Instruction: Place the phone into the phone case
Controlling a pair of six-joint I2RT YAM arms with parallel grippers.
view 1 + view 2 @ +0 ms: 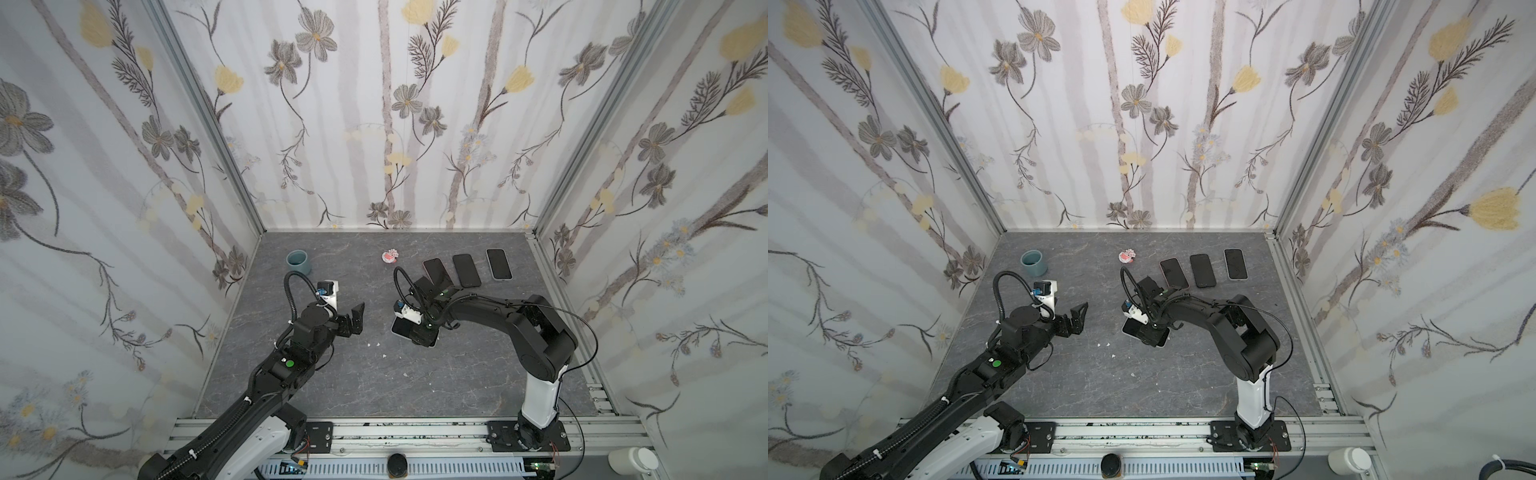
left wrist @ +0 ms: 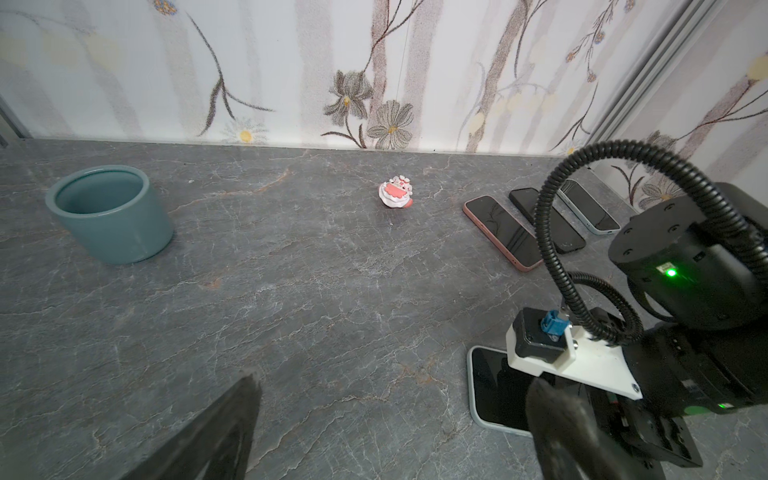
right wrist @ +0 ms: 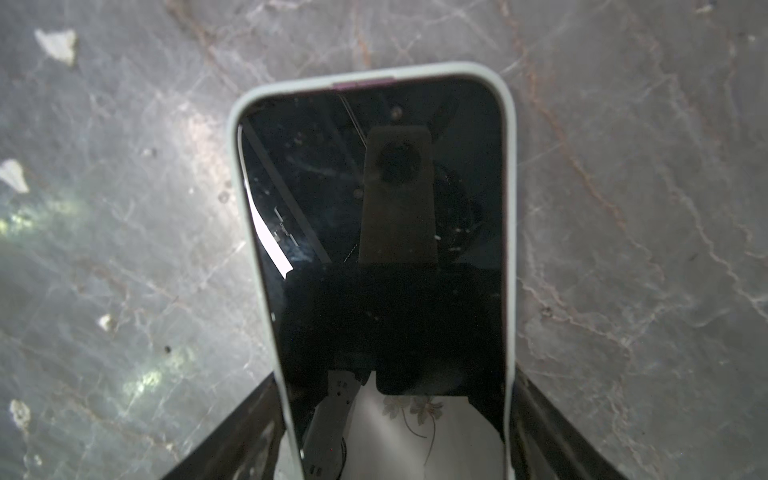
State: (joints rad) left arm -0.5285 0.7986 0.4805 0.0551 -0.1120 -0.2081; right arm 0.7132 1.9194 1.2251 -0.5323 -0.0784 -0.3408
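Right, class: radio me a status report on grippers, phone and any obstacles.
Left gripper open, hovering clear. Right gripper astride the phone, grip unclear. Phone flat on table, inside its case. Nothing in the way.

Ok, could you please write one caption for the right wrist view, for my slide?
Right gripper straddling the phone, lying in its pale phone case, screen up on the grey table.

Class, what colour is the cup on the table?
Teal; the cup shows best in left wrist view.

No legible text, label, brand or number anywhere in view.
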